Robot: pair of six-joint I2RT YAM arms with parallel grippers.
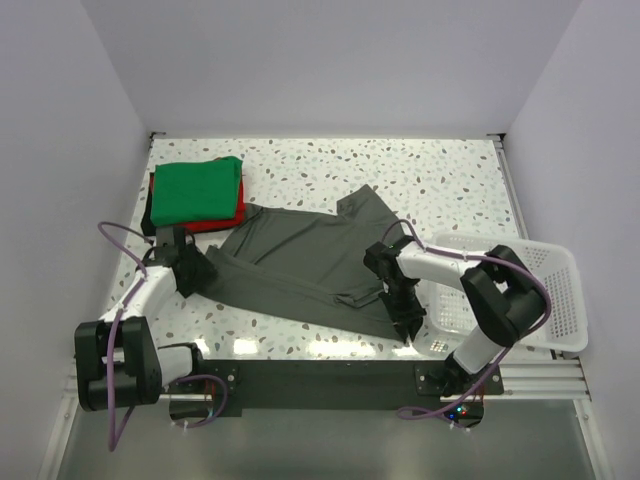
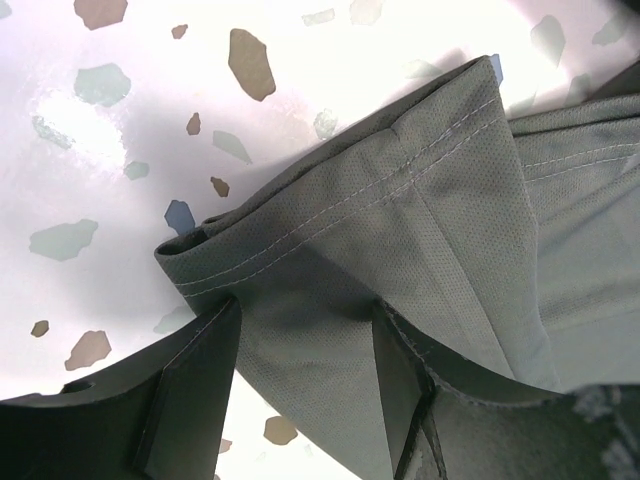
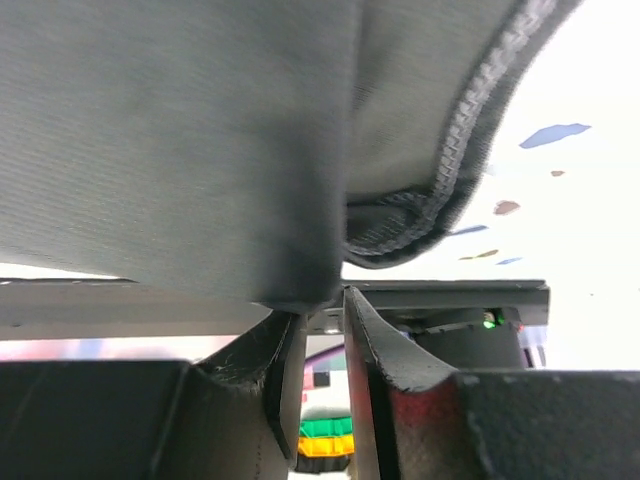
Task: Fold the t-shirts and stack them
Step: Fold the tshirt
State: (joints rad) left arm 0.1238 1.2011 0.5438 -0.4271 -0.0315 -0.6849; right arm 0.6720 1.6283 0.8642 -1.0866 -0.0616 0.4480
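Note:
The charcoal-grey t-shirt (image 1: 300, 265) lies spread and rumpled across the middle of the table. A folded green t-shirt (image 1: 197, 190) rests on a folded red t-shirt (image 1: 222, 220) at the far left. My left gripper (image 1: 192, 268) is at the grey shirt's left edge. In the left wrist view the left gripper (image 2: 300, 375) is open, with the stitched hem (image 2: 350, 210) running between its spread fingers (image 2: 195, 385). My right gripper (image 1: 405, 312) is at the shirt's near right corner. In the right wrist view the right gripper (image 3: 320, 310) is nearly closed and has the grey cloth (image 3: 180, 140) loose at its tips.
A white plastic mesh basket (image 1: 555, 300) stands at the right edge, beside the right arm. The speckled table (image 1: 440, 180) is walled at the back and both sides. The black base rail (image 1: 320, 372) runs along the near edge.

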